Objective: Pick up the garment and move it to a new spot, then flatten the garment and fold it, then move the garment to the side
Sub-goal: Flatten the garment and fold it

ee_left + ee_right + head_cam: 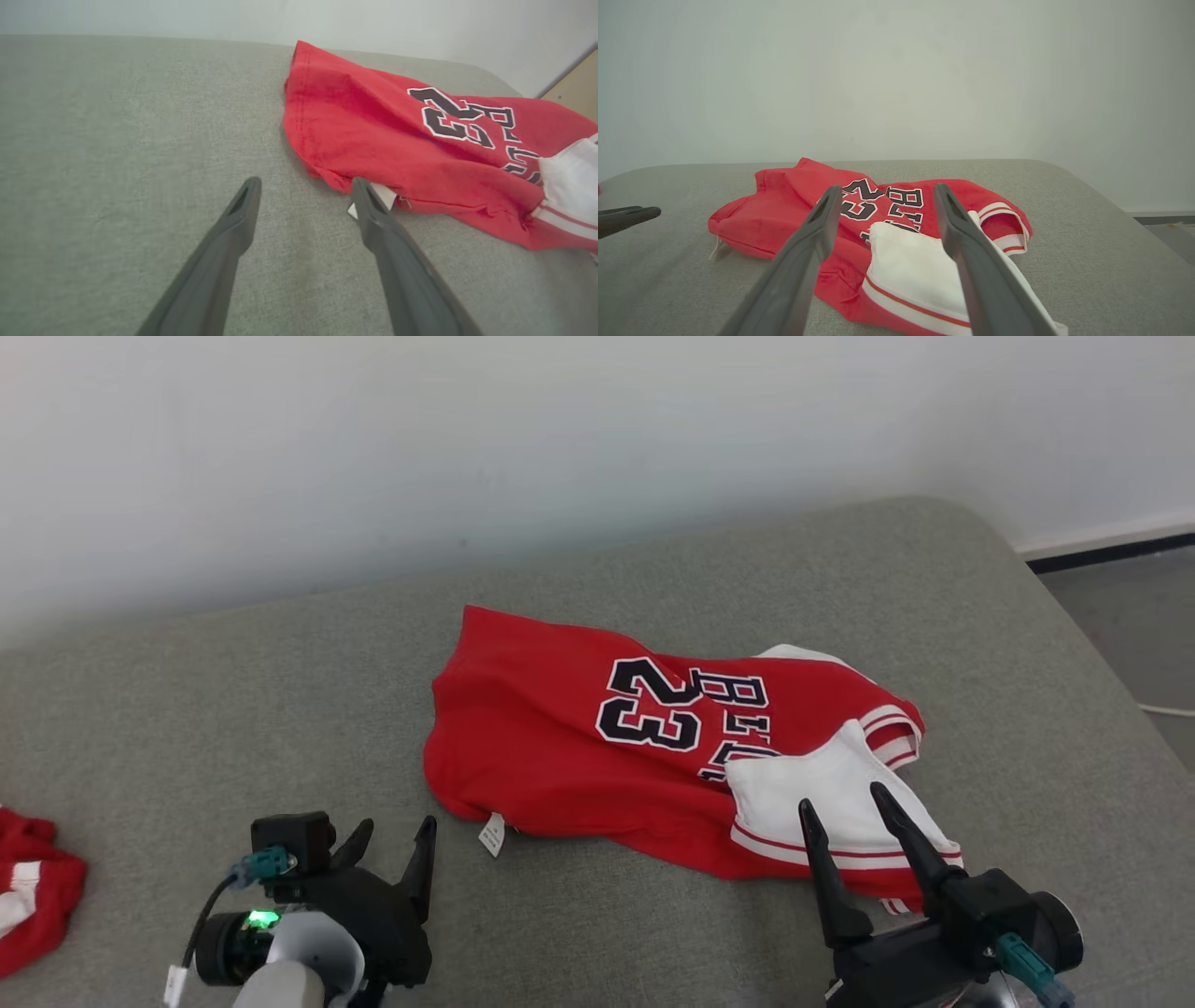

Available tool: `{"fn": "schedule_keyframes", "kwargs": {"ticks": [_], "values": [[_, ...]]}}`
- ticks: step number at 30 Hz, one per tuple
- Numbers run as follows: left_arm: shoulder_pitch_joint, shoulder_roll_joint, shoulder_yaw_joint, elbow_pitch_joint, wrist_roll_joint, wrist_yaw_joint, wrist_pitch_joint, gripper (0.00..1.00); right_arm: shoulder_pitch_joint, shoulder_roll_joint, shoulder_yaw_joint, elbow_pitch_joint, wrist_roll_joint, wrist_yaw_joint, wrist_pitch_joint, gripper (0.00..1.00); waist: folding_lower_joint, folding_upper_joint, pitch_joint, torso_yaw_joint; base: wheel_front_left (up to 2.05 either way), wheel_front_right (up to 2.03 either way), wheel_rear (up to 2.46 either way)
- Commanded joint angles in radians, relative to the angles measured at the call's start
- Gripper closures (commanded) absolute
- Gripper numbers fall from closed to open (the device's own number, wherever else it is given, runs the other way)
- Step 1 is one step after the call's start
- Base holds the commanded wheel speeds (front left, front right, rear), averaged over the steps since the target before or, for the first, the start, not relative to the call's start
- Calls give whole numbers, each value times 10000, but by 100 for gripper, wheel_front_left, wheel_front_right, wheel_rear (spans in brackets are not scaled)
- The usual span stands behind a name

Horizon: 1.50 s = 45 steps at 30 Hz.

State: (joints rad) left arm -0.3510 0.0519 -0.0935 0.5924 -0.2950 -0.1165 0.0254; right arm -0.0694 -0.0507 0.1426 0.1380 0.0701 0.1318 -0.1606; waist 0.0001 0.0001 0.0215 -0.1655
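Garment (pixel 560 737) in red with black "23", tag (pixel 492 835) unreadable; left gripper (pixel 398 823), right gripper (pixel 841 797) both spread, empty.

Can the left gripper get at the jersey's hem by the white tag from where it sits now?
Likely yes. The left gripper is open, its fingertips just short of the red jersey where the white tag hangs out, and only bare grey cushion lies between them. Nothing blocks the way.
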Motion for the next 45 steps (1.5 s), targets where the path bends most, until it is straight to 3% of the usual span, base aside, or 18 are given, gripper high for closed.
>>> {"fn": "schedule_keyframes", "kwargs": {"ticks": [1,18,19,20,27,33,39,45], "values": [[-249,27,-18,172,-94,-37,55,0,-138,5,52,-7,78,-22,-91,0,-1,-1,758,-709,0,0,0],[-1373,260,-302,2031,-164,66,-856,2,-462,6,88,335,347,-22,-449,0,-1,-1,1400,-1325,0,0,0],[-1404,272,-331,2087,-173,46,-939,58,-458,6,84,352,349,-22,-457,0,-1,-1,1400,-1322,0,0,0],[-1450,276,-366,2143,-179,30,-1014,100,-449,6,68,372,352,-22,-452,0,-1,-1,1390,-1306,0,0,0],[-1234,210,-455,2185,-549,-61,-1596,100,-273,6,-15,443,330,-22,-405,0,-1,-1,1076,-926,0,0,0],[-486,367,-548,1242,-1070,-132,-1989,100,-65,5,31,491,353,-22,-330,0,-1,-1,582,-428,0,0,0],[759,817,-635,-470,-1404,-91,-1175,100,183,3,7,494,329,-22,-206,0,-1,-1,130,76,0,0,0],[2171,1304,-438,-2500,-1543,363,-219,100,350,3,-57,391,294,-22,-99,0,-1,-1,-43,428,0,0,0]]}}
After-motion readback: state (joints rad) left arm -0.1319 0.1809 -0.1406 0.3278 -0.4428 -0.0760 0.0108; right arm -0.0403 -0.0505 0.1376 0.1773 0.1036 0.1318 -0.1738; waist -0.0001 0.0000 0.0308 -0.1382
